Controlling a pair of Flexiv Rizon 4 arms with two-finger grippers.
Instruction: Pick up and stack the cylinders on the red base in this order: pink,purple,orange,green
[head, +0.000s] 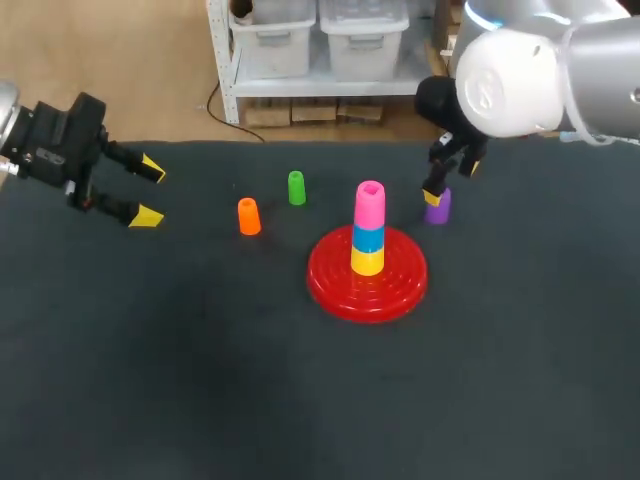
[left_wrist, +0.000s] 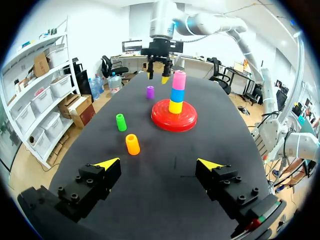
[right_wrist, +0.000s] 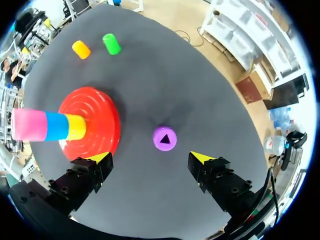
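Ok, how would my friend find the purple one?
Find the red base mid-table, with its yellow, blue and pink stack. The purple cylinder stands alone beside it, below the right gripper. The other loose ones, orange and green, stand on the base's opposite side.

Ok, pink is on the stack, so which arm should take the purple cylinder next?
Right. The right hand hangs open just above the small purple plastic cylinder; the left hand sits open far from it.
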